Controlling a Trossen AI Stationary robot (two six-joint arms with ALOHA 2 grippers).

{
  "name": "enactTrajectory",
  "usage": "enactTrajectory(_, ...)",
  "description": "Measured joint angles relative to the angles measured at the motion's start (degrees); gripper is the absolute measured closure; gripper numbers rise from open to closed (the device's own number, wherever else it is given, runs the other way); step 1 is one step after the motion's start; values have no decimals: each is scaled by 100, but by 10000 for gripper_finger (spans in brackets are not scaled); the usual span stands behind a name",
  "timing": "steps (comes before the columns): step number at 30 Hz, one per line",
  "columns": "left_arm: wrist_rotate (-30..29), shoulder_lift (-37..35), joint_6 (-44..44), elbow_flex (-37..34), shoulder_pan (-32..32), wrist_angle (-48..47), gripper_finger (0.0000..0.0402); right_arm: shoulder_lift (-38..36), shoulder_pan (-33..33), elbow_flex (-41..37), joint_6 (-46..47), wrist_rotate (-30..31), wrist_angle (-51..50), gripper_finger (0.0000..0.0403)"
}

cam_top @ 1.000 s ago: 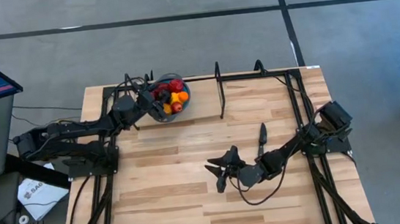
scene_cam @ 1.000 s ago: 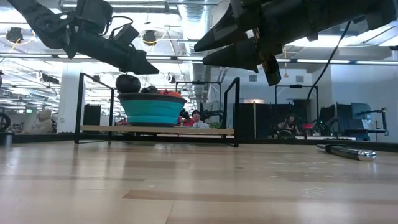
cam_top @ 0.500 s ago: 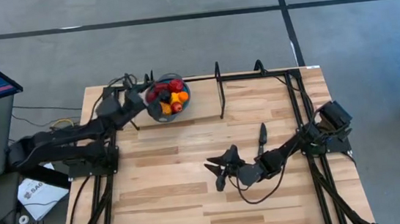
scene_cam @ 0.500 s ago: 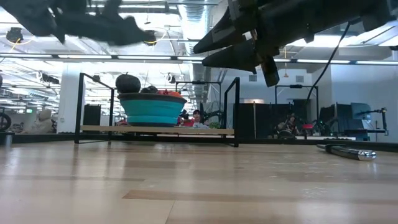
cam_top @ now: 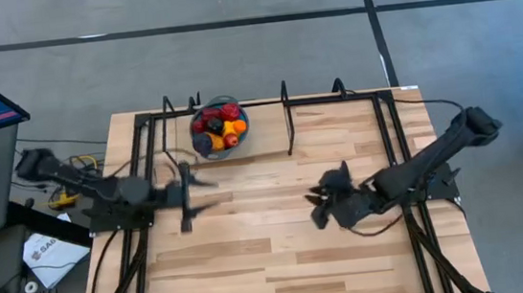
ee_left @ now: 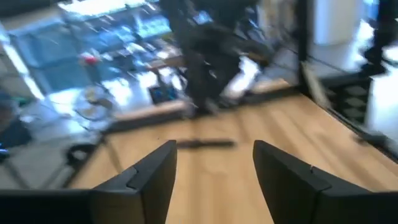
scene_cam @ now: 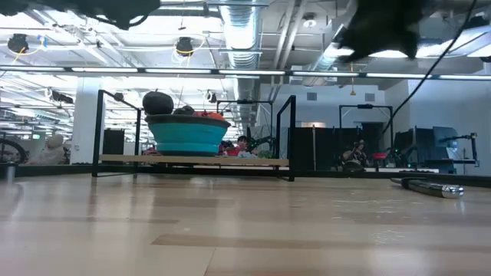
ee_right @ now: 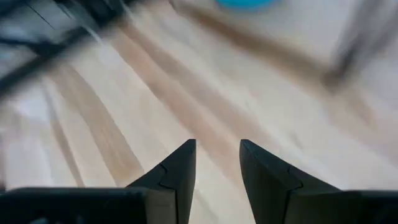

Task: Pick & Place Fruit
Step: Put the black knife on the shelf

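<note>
The fruit [cam_top: 221,123], several small red, orange, yellow and dark purple pieces, lies piled in the round blue bowl [cam_top: 200,148] at the table's far edge, left of the middle. In the low view a dark purple piece [scene_cam: 158,102] tops the bowl [scene_cam: 188,136]. My left gripper [cam_top: 191,185] is open and empty above the table, on the near side of the bowl; its fingers stand apart in the left wrist view [ee_left: 214,152]. My right gripper [cam_top: 317,206] is open and empty above the table's middle right, as its wrist view [ee_right: 216,149] shows.
A slim black knife [cam_top: 344,170] lies on the table beside my right gripper; it also shows in the low view [scene_cam: 426,186]. A black wire frame [cam_top: 286,115] stands along the table's far edge, beside the bowl. Bare wood lies between the two grippers.
My left gripper has drawn back from the bowl toward the table's near edge and has risen. My right gripper has gone toward the table's right edge and has risen. The fruit and the bowl have stayed where they were.
</note>
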Motion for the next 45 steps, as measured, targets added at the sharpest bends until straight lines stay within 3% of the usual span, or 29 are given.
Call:
enactTrajectory(3,-509,395,-409,0,-879,9,202,-105,46,280,1470,-831,-1923,284)
enactTrajectory(6,-795,952,-1139,0,-1510,-41,205,38,-33,282,2476,-1753,-3018,277)
enactTrajectory(11,-824,1975,-2695,-1,-2105,-78,212,584,-140,98,2665,-2549,-3169,219)
enactTrajectory(16,-827,2789,-4022,-4,-2463,-61,221,1238,-424,88,2764,-2652,-2894,142)
enactTrajectory(21,-837,3145,-4802,-4,-2699,-2,233,1903,-776,88,2844,-3017,-2557,126)
enactTrajectory(29,-838,3164,-5047,-4,-3225,91,250,2419,-1024,116,2772,-3428,-2545,162)
enactTrajectory(40,-1212,3164,-5146,-4,-3711,226,267,2435,-1022,112,2773,-3601,-2500,334)
enactTrajectory(45,-1451,3164,-5148,-4,-3954,269,274,2390,-941,133,2605,-3637,-2434,334)
